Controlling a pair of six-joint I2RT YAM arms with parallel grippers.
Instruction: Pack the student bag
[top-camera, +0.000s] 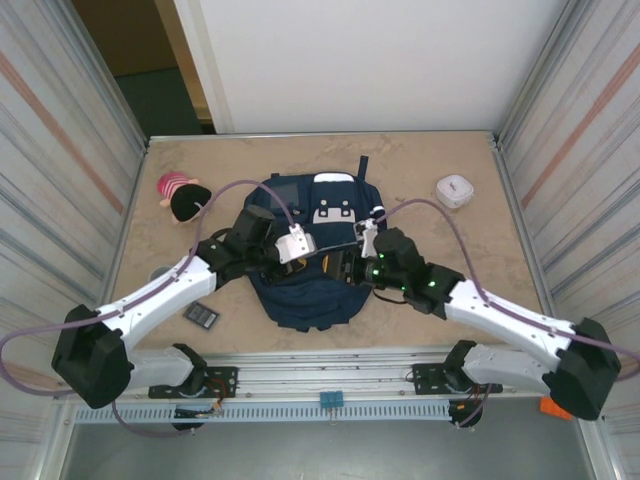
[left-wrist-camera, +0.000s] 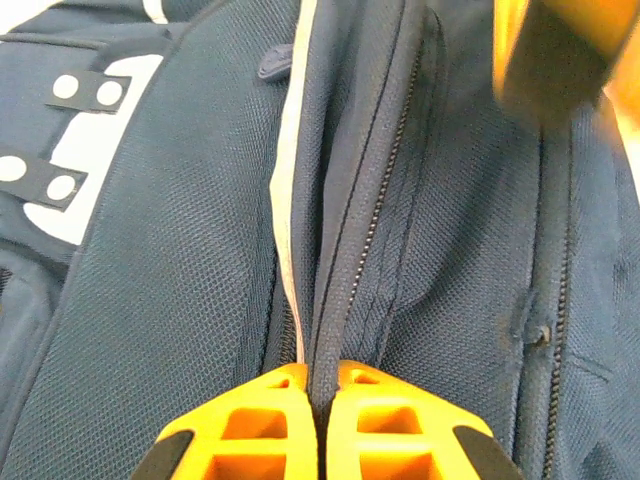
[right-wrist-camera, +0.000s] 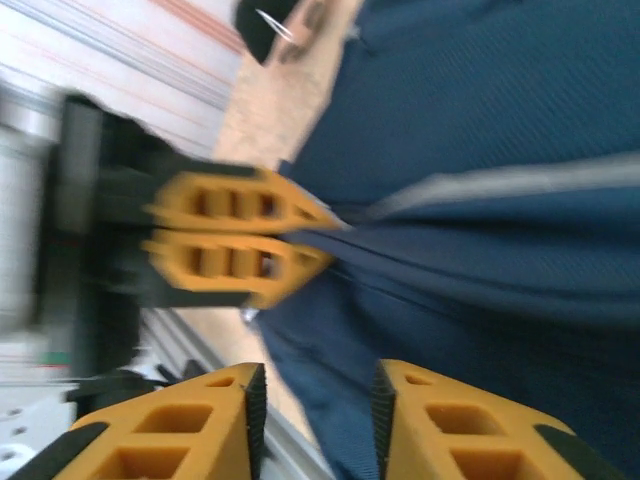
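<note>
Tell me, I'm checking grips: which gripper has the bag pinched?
The left gripper: shut on a fold of the bag beside the zip. The right gripper stands open.

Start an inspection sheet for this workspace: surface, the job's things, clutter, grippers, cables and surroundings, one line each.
Surface: tan mottled table, no spills seen.
Job's things: navy backpack lying flat mid-table, between the two arms.
Clutter: pink and black soft toy at far left; small white box at far right; small dark flat thing near the front left edge.
Grippers: left gripper shut on a fold of the backpack beside a zip; right gripper with jaws apart over the backpack's middle.
Cables: mauve cables arc up from each arm, one crossing over the backpack's top.
Surroundings: ribbed metal walls on both sides, white panel behind.
</note>
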